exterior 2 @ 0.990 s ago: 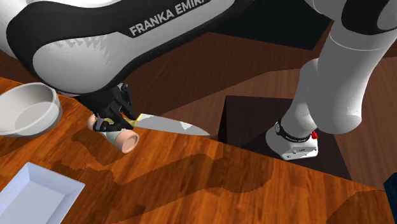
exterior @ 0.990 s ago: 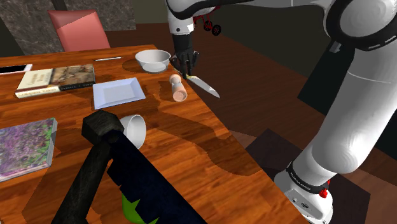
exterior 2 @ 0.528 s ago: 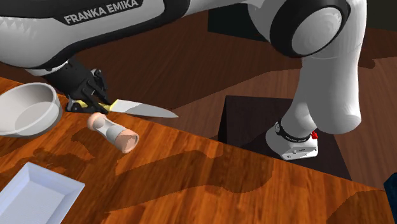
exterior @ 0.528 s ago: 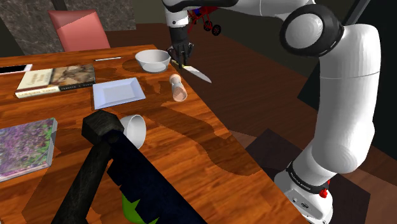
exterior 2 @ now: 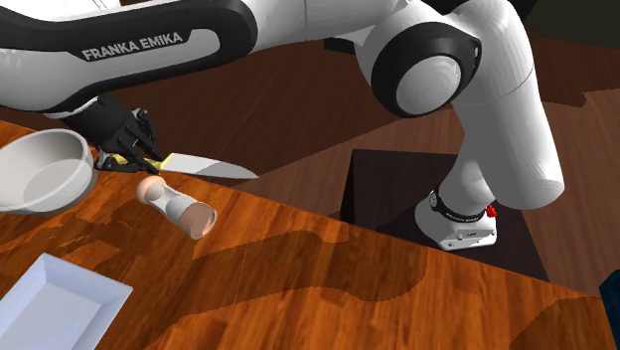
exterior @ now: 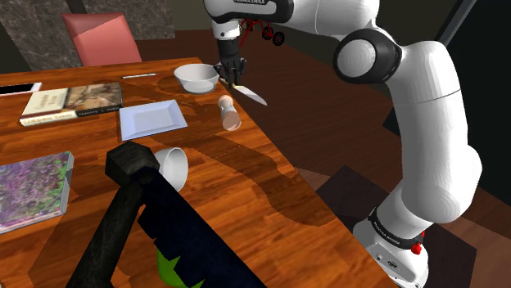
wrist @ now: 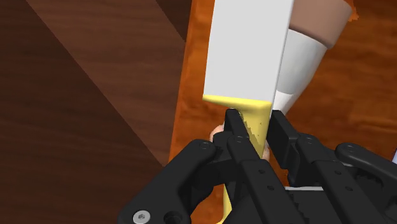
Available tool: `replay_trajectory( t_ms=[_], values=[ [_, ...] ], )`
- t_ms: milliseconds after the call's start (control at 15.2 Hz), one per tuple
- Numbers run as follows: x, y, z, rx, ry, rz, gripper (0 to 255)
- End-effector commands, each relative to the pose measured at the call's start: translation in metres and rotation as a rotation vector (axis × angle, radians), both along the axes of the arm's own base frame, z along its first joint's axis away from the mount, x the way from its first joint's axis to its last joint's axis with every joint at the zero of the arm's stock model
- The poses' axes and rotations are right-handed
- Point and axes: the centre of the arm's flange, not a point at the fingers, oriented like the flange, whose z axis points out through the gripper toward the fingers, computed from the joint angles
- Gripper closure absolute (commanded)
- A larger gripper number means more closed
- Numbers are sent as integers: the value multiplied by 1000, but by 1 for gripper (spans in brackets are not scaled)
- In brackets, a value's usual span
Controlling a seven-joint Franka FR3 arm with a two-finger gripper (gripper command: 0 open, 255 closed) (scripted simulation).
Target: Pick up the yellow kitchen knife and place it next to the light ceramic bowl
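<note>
My black gripper (exterior: 232, 73) (exterior 2: 127, 151) (wrist: 253, 130) is shut on the yellow handle of a kitchen knife (exterior 2: 204, 167) (exterior: 250, 94) (wrist: 247, 54). The knife hangs level just above the wooden table's (exterior: 246, 188) far edge, its grey blade pointing out over the floor. The white bowl (exterior: 196, 78) (exterior 2: 40, 171) stands upright right beside the gripper, on the shoulder view's left of it. A small pepper mill (exterior: 229, 114) (exterior 2: 177, 207) (wrist: 305, 51), white with tan ends, lies on its side on the table directly under the knife.
A white rectangular plate (exterior: 150, 119) (exterior 2: 50, 303), a tipped white cup (exterior: 172, 166), two books (exterior: 72, 101) (exterior: 33, 190) and a phone (exterior: 16, 87) lie on the table. A red chair (exterior: 100, 38) stands behind it, a black chair back (exterior: 156, 225) in front.
The gripper has carried the knife a little farther toward the bowl and slightly up. The arm's elbow has swung across, toward the shoulder view's left.
</note>
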Motion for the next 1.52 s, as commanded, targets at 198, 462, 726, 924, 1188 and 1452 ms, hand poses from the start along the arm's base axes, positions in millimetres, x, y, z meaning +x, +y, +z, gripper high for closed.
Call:
replay_trajectory(
  t_ms=[198,462,726,924,1188,1452],
  values=[
    [1,1,-26,0,-1,0,255],
    [1,1,-47,0,-1,0,255],
    [1,1,-68,0,-1,0,255],
    [1,1,-84,0,-1,0,255],
    [1,1,-105,0,-1,0,255],
    [1,1,-116,0,-1,0,255]
  ],
)
